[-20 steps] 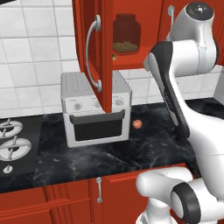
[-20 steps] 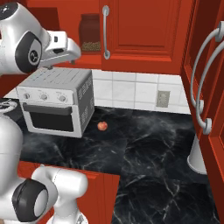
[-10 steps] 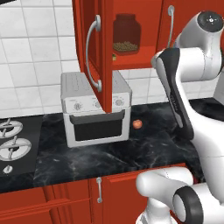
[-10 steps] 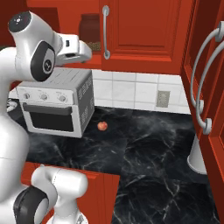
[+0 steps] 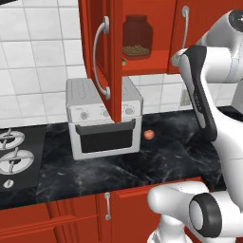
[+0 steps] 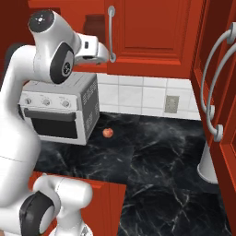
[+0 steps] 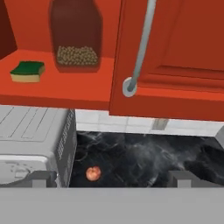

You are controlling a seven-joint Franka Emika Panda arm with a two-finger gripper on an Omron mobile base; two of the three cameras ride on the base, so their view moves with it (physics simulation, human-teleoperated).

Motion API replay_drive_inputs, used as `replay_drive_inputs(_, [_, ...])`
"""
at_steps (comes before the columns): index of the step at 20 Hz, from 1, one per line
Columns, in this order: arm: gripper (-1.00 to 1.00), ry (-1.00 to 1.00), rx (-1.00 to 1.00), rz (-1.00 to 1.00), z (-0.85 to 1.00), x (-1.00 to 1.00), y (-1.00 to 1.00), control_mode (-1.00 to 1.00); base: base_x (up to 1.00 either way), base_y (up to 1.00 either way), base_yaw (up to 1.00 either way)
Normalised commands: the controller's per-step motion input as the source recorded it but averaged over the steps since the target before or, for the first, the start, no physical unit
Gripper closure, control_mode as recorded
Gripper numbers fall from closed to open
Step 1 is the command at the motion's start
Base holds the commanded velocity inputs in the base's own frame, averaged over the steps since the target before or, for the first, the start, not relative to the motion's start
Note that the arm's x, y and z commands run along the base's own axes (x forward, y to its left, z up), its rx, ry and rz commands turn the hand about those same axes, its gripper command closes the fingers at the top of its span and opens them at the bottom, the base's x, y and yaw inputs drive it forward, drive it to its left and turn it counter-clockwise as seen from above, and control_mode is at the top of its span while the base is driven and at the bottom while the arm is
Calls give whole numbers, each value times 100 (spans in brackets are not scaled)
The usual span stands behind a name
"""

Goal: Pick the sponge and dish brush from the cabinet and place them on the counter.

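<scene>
While the toaster oven [image 5: 103, 117] and the small red fruit [image 5: 149, 135] sit where they were a second ago, the arm has swung up and toward the right side of the cabinet [image 5: 142, 28], lifting the hand from beside the jar to in front of the closed right-hand door's lower edge. In the right base view the gripper [image 6: 109, 55] now hangs at the lower end of that door's long silver handle [image 6: 110, 27], its fingers spread wide with nothing between them.

From the hand view the open half of the cabinet lies up and to the left: the sponge [image 7: 28, 71], green on top and yellow beneath, lies flat on the red shelf [image 7: 57, 94], just beside the brown jar [image 7: 77, 39] of beans and apart from it. The closed door [image 7: 175, 57] fills the right of that view, with its handle end close ahead. No dish brush can be made out; it may sit behind the closed door or deeper on the shelf.

The swing looks like an approach, so the task is barely begun. The counter [image 6: 152, 156] below is bare black marble apart from the fruit, the oven and a white cylinder-like object at its right end, leaving plenty of room to set things down.
</scene>
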Motion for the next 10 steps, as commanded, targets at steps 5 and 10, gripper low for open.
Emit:
replay_drive_inputs(5, [-100, -8, 5, -2, 9, 21, -21, -100, 0, 0, 0])
replay_drive_inputs(10, [-100, -5, 3, -2, 11, 26, -12, -100, 0, 0, 0])
